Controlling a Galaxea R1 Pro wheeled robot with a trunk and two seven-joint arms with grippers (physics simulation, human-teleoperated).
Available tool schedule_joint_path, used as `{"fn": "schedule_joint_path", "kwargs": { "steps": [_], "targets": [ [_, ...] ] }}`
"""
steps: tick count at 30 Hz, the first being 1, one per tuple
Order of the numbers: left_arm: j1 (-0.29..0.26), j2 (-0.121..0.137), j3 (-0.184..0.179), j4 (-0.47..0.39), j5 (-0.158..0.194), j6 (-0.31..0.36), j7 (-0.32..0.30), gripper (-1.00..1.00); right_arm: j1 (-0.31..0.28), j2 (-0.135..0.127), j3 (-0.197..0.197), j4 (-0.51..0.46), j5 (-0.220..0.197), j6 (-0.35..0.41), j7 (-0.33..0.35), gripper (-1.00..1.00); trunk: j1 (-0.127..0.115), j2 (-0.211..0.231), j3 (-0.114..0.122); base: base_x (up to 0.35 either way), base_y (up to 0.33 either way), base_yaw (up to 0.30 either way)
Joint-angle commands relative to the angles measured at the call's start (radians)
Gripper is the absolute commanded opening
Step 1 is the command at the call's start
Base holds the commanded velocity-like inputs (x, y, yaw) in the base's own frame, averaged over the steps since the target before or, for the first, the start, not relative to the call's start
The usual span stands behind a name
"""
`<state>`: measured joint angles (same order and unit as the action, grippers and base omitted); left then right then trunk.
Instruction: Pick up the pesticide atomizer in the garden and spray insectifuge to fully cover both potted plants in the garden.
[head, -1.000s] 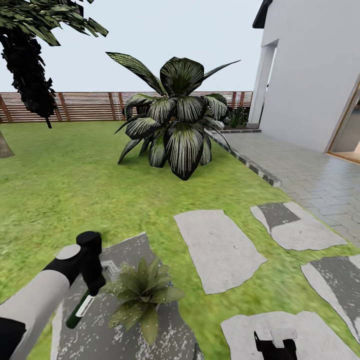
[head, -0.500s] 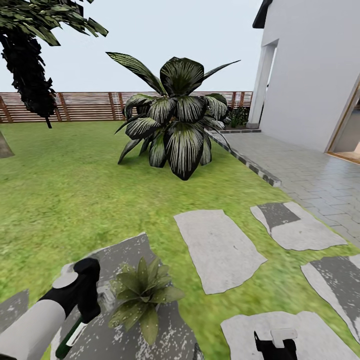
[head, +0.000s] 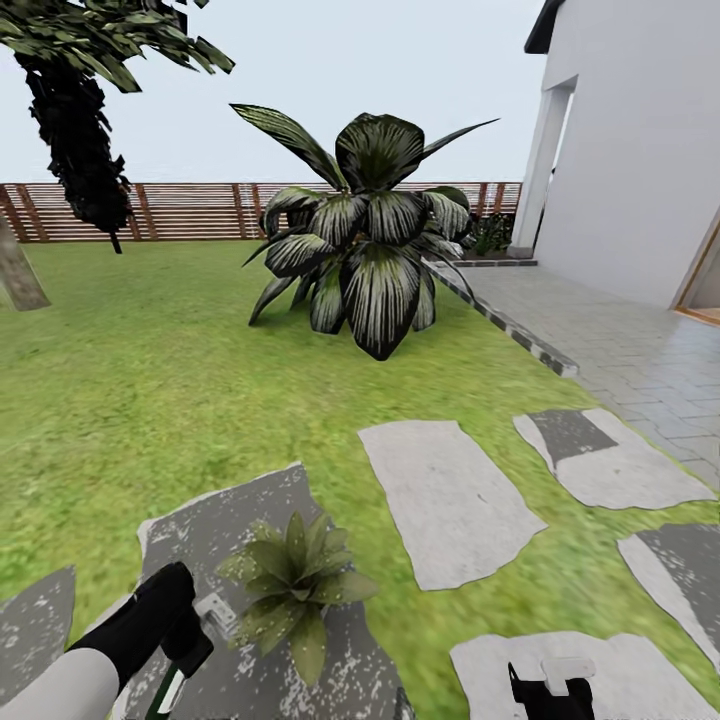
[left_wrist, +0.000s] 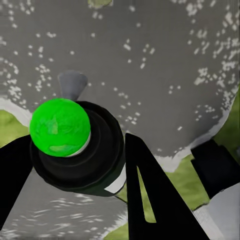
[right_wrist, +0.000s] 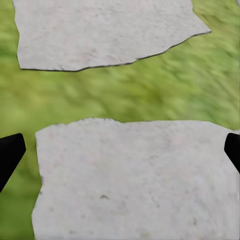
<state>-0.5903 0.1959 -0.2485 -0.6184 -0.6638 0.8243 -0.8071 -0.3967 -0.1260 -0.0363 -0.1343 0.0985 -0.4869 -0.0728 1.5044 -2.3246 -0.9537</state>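
Left claw (left_wrist: 75, 165) pinches the pesticide atomizer (left_wrist: 75, 150) beside a potted plant (head: 295, 585); right claw (right_wrist: 120, 150) stands spread over a paving stone (right_wrist: 135, 180).

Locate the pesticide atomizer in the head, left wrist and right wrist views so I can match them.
Head view: the pesticide atomizer sits at the bottom left edge, held in the left gripper, beside a potted plant.
Left wrist view: seen from above, its green-dotted top lies between the black fingers.
Right wrist view: not in it; pale slabs and grass.
Shared landmark: the speckled grey stepping stone under the atomizer.
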Motion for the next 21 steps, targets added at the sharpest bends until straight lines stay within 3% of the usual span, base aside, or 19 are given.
{"fn": "schedule_joint_path", "kwargs": {
  "steps": [1,7,16,18,21],
  "targets": [
    [0.0,0.0,-0.004,0.0,-0.008,0.001,-0.006,-1.0,-0.001,0.0,-0.004,0.001,0.01,-0.002,-0.005,1.0,0.0,0.0,-0.001,-0.099,-0.044,0.005],
    [0.001,-0.037,-0.003,0.001,-0.005,0.002,0.0,-1.0,-0.001,0.0,-0.004,0.001,0.01,-0.002,-0.006,1.0,0.0,0.0,-0.001,-0.24,-0.143,0.001],
    [0.001,-0.041,0.007,-0.006,-0.004,0.004,0.002,-1.0,-0.001,0.0,-0.004,0.001,0.01,-0.002,-0.004,1.0,0.0,0.0,-0.001,-0.271,-0.171,0.004],
    [0.0,-0.042,0.041,-0.008,-0.005,0.005,0.002,-1.0,-0.001,0.0,-0.004,0.001,0.01,-0.002,-0.004,1.0,0.0,0.0,-0.001,-0.196,-0.207,0.122],
    [0.0,-0.044,0.127,-0.01,-0.006,0.003,0.002,-1.0,-0.001,0.0,-0.004,0.001,0.01,-0.002,-0.004,1.0,0.0,0.0,-0.001,-0.017,-0.242,0.239]
  ]
}}
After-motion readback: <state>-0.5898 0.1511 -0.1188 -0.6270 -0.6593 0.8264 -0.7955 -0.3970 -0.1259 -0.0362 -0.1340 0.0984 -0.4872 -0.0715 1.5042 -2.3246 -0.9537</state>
